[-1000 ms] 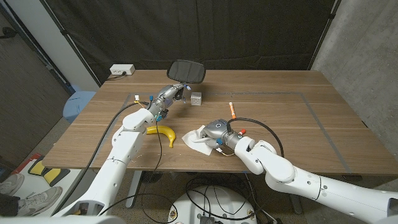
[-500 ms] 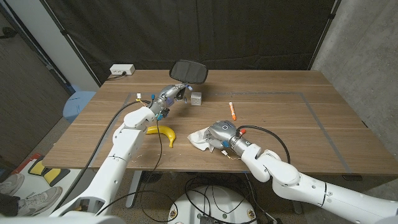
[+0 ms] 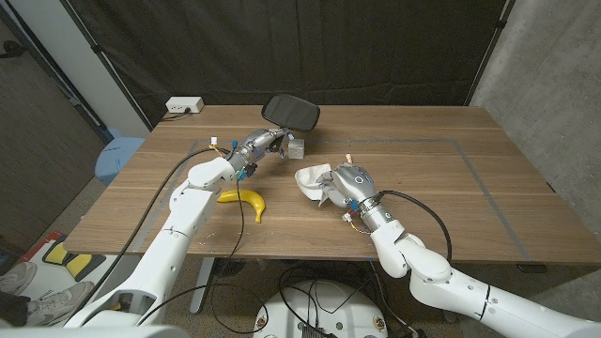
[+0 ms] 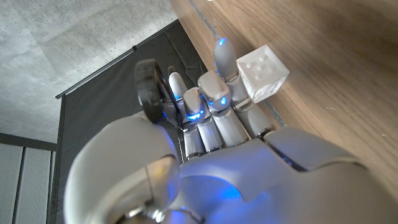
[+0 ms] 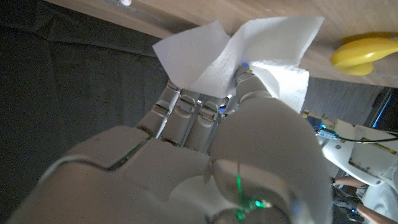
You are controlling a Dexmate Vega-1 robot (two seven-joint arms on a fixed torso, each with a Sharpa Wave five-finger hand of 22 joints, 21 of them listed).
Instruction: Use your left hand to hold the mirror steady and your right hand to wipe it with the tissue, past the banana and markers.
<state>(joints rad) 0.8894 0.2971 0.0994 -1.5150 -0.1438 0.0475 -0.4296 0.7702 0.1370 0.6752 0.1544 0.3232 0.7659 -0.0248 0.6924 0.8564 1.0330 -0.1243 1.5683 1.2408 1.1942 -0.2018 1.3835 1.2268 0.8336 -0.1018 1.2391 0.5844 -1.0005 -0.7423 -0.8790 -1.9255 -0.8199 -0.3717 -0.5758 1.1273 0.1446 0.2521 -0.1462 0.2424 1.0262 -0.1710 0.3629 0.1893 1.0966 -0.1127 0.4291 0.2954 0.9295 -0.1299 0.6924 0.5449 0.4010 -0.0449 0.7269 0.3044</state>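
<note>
**Tissue lifted in right hand, mirror held up in left hand**

Holding a crumpled white paper tissue in the right hand, raised off the wooden table near its middle. Tissue bunched on the left side of that hand, between it and the mirror; in the right wrist view, white folds fanning out beyond the fingers, which clasp it.

Held up in the air by the left hand, left of centre: a small dark mirror with a rounded black frame, tilted. Left hand just below and left of it, fingers reaching up to its stand; in the left wrist view, fingers wrapped around the thin stand beneath the dark frame. Grasping the mirror's support, as far as can be told.

On the table below the left fingertips: a pale grey cube with dots.

Lying near the left forearm: a yellow banana, well left of the tissue. Just behind the right hand: an orange marker, mostly hidden.
</note>
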